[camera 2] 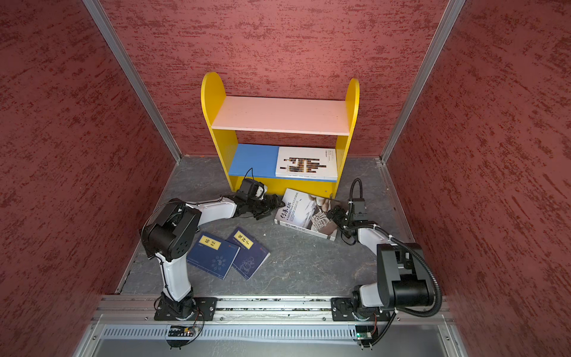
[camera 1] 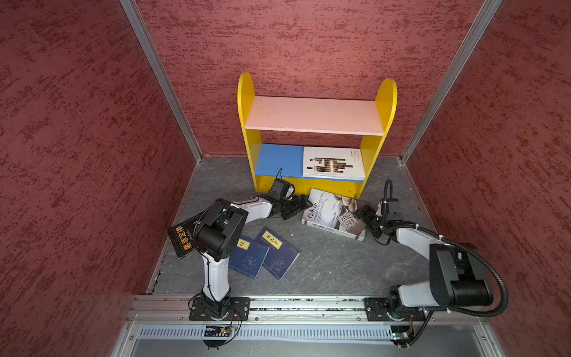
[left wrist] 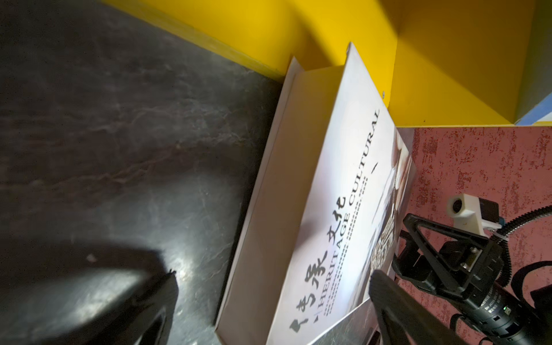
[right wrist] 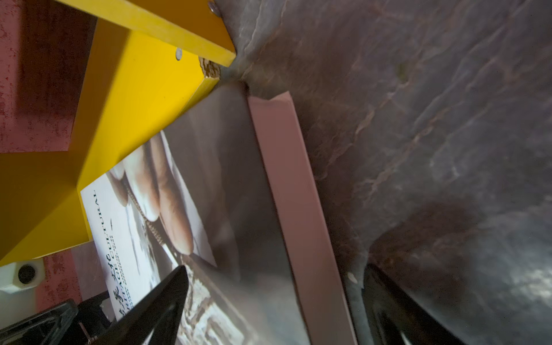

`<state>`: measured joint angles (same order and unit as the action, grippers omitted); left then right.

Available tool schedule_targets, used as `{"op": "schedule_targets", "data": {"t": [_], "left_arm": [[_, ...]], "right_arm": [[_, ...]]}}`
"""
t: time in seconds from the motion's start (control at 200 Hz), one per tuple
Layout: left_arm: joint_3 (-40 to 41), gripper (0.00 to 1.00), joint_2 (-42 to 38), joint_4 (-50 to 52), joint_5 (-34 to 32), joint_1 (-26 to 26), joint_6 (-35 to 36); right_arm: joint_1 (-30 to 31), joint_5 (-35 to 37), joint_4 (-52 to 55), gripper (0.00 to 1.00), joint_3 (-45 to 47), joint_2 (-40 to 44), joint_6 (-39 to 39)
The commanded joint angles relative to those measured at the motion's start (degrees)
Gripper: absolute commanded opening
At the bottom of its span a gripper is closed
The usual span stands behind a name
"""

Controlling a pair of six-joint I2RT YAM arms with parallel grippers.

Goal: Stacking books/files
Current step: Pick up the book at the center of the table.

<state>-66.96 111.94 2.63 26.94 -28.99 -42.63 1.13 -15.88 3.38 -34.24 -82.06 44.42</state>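
Observation:
A large white-grey book (camera 1: 332,216) titled "Heritage Cultural" lies on the floor, its far edge against the yellow shelf's base (camera 1: 309,185). My left gripper (camera 1: 304,205) is open at its left edge; in the left wrist view the book (left wrist: 322,215) sits between the spread fingers (left wrist: 388,301). My right gripper (camera 1: 363,216) is open at its right edge, one finger (right wrist: 167,298) over the cover (right wrist: 227,209), the other beside the page edge. Another white book (camera 1: 333,162) lies on the blue lower shelf. Two navy books (camera 1: 248,259) (camera 1: 278,256) and a black book (camera 1: 182,238) lie near the left arm.
The yellow bookshelf (camera 2: 213,102) stands against the back wall with a bare pink upper board (camera 2: 281,116). Red walls close in the left and right sides. The arms' mounting rail (camera 1: 309,304) runs along the front. The left arm's elbow (camera 1: 216,235) covers part of the black book.

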Motion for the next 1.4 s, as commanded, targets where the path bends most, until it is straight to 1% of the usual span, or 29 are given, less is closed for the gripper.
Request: {"op": "schedule_targets", "data": {"t": [0.0,0.11,0.23,0.341,0.461,0.556,0.641,0.751,0.842,1.047,1.097,1.217,1.288,1.398], "left_arm": [[-4.44,1.0,3.42,1.79,-0.5,-1.09,1.65],[-5.52,1.0,4.97,1.29,-0.07,-2.25,1.52],[-5.96,1.0,6.07,-0.68,4.82,-2.47,0.61],[-5.66,0.99,5.45,-1.44,9.11,-2.5,0.98],[-4.93,1.0,2.09,-1.97,12.03,-2.07,1.62],[-2.67,1.0,-0.33,-7.98,16.47,-1.01,-2.61],[0.61,1.0,-2.19,-16.55,19.08,-0.1,-8.91],[4.25,1.0,-4.03,-26.45,20.52,0.77,-16.47],[6.03,1.0,-5.55,-28.96,20.82,1.54,-19.6],[6.58,0.96,-7.76,-26.12,22.59,3.12,-23.59],[6.1,0.94,-8.56,-22.19,22.05,3.02,-22.25],[3.93,0.91,-10.56,-9.54,19.28,2.5,-15.86],[2.0,0.86,-10.92,-3.09,17.84,2.05,-12.59],[-0.73,0.78,-10.78,3.72,15.39,0.77,-9.02]], "right_arm": [[-0.16,-0.91,-2.63,0.9,-1.51,-2.68,-1.59],[-0.15,-0.86,-3.47,0.86,-1.24,-4.67,-2.19],[-0.11,-3.0,-7.63,0.82,-0.1,-6.03,-1.35],[-0.16,-5.61,-10.98,0.72,0.18,-8.49,-1.25],[-0.16,-9.1,-13.62,0.65,0.22,-11.18,-1.57],[-0.16,-11.36,-15.16,0.64,0.99,-12.05,-1.96],[-0.16,-12.45,-15.92,0.65,1.78,-12.09,-2.11],[-0.18,-13.86,-16.93,0.68,2.72,-12.06,-2.17],[-0.16,-14.7,-17.56,0.7,3.05,-12.29,-2.24],[-0.16,-16.51,-18.66,0.73,2.92,-13.37,-2.48],[-0.14,-16.58,-18.97,0.73,3.03,-13.36,-2.47],[-0.16,-16.82,-19.6,0.73,3.34,-13.41,-2.33],[-0.11,-17.16,-19.72,0.73,3.36,-13.21,-2.11],[-0.16,-18.37,-20.81,0.74,3.82,-12.73,-1.41]]}}
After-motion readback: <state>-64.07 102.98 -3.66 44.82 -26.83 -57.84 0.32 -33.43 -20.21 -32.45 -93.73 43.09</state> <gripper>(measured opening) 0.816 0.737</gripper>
